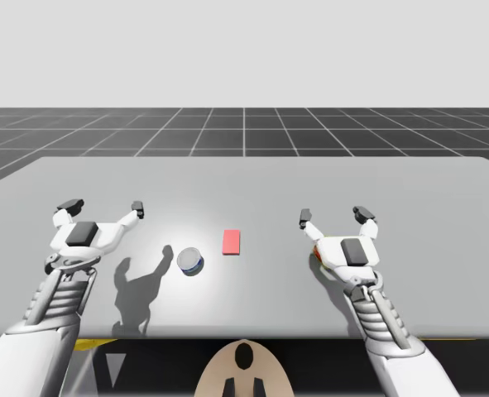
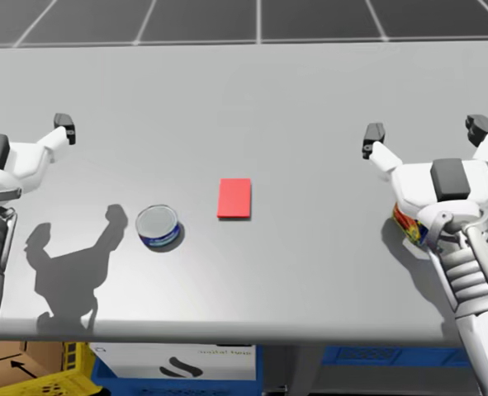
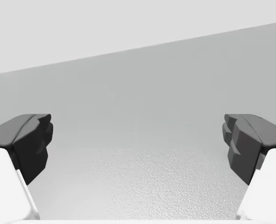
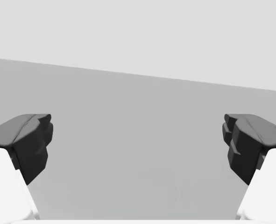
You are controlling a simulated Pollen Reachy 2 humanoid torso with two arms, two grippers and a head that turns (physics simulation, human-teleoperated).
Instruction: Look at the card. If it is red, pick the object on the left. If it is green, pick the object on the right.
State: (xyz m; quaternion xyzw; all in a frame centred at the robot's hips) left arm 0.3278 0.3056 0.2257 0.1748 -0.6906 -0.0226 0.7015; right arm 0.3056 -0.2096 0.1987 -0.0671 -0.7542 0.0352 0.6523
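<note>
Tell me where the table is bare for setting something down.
Bare: the far half of the table beyond my left gripper and right gripper, and between red card and right gripper. Crowded: blue can beside the card; colourful object under my right wrist.

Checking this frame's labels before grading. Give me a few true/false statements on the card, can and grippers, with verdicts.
1. The card is green. False: it is red.
2. The can stands upright to the left of the card, apart from it. True.
3. The left gripper is shut on the can. False: it is open with nothing in it, and the can sits off to its side.
4. The right gripper is open over the bare table. True.
5. A red-and-yellow object lies partly hidden under the right wrist. True.
</note>
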